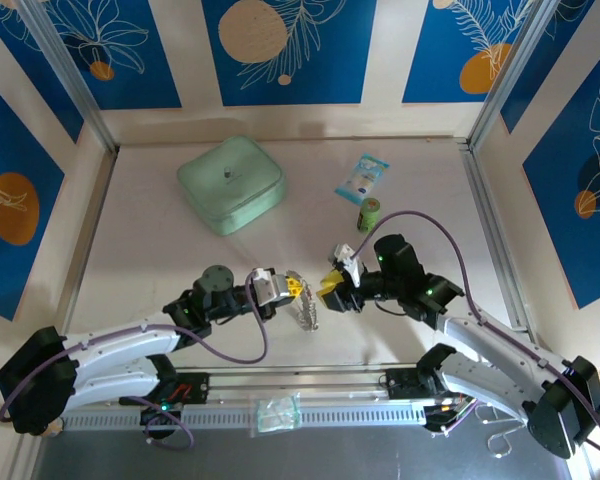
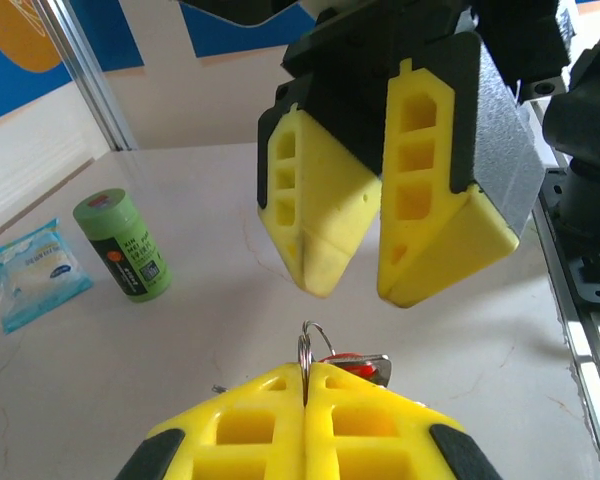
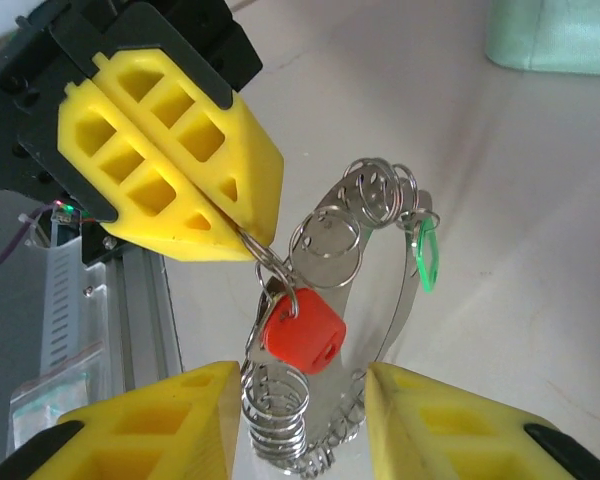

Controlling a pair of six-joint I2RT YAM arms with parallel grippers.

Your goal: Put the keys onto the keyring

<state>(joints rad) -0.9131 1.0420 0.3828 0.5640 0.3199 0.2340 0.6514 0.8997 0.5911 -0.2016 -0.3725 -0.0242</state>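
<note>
My left gripper [image 1: 295,289] is shut on a small silvery split ring [image 2: 305,347] of the keyring [image 3: 408,300], holding the hoop up above the table. The red key [image 3: 302,330] hangs from that small ring just below the left gripper's fingertips [image 3: 235,215]. The green key [image 3: 426,255] dangles on the hoop's far side among several silvery rings. My right gripper [image 3: 300,425] stands open, a little short of the hoop and the red key, touching nothing. In the left wrist view, the right gripper [image 2: 362,290] faces my shut left gripper [image 2: 307,385] closely.
A mint-green square pouch [image 1: 230,183] lies at the back of the table. A small green upright cylinder [image 1: 369,214] and a blue-white packet [image 1: 363,177] stand behind the right arm. A metal rail [image 1: 310,372] runs along the near edge, with a clear plastic bag [image 1: 278,413] on it.
</note>
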